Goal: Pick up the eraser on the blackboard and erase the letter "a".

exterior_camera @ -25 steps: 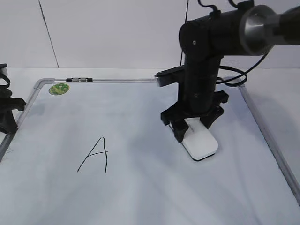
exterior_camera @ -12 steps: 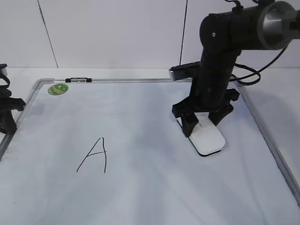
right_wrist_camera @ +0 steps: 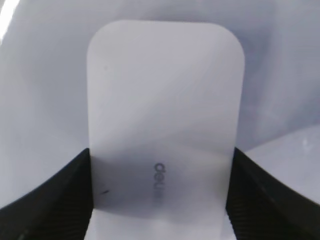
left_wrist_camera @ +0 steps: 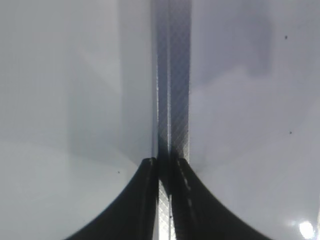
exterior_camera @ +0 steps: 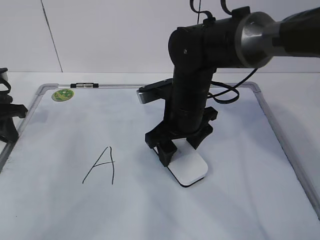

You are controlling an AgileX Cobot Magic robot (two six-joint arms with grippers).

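Note:
The white eraser [exterior_camera: 189,169] lies flat on the blackboard [exterior_camera: 150,215], right of its middle. My right gripper [exterior_camera: 179,150] is shut on the eraser, its fingers on the two long sides. In the right wrist view the eraser [right_wrist_camera: 165,100] fills the middle between the jaws [right_wrist_camera: 160,200], grey lettering up, with the board [right_wrist_camera: 40,75] around it. A tall capital "A" [exterior_camera: 100,166] is drawn to the left of the eraser. No small letter "a" shows. My left gripper [exterior_camera: 7,120] is shut at the board's left edge, over the metal frame [left_wrist_camera: 172,100].
A round green sticker [exterior_camera: 63,94] sits in the board's far left corner, with a small black clip [exterior_camera: 85,85] on the top frame beside it. The silver frame [exterior_camera: 285,145] borders the board on the right. A white wall stands behind.
My right gripper first slid the eraser a little to the right, then left and nearer the front, closer to the capital "A". The left gripper has not moved.

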